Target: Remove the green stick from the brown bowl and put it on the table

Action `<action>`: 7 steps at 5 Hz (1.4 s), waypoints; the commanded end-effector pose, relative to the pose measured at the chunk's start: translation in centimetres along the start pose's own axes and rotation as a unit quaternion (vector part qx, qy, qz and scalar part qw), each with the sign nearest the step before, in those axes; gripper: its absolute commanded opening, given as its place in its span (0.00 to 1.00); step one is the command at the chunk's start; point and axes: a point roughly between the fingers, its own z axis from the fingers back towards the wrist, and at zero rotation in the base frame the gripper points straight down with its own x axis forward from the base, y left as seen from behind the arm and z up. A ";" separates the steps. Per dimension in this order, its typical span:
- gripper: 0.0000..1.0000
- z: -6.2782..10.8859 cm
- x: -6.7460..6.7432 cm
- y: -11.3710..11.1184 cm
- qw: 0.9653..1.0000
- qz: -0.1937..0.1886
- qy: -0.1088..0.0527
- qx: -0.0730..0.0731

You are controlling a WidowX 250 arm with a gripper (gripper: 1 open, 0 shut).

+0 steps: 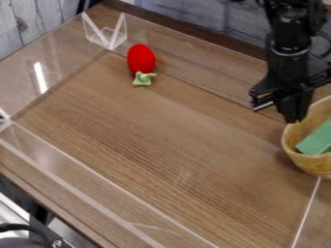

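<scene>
The brown bowl (308, 157) sits at the right edge of the table (155, 136), partly cut off by the frame. Inside it lies the green stick (316, 140), leaning against the pale inner wall. My gripper (293, 108) hangs from the black arm just above the bowl's far-left rim, its fingers drawn together and shut on nothing. It is a little up and to the left of the green stick and does not touch it.
A red strawberry toy (141, 60) with green leaves lies at the back of the table, left of the arm. Low clear acrylic walls (58, 179) edge the tabletop, with a clear folded piece (106, 31) at the far left corner.
</scene>
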 end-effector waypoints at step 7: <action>0.00 5.8 2.0 2.5 0.998 0.044 -0.027 -0.044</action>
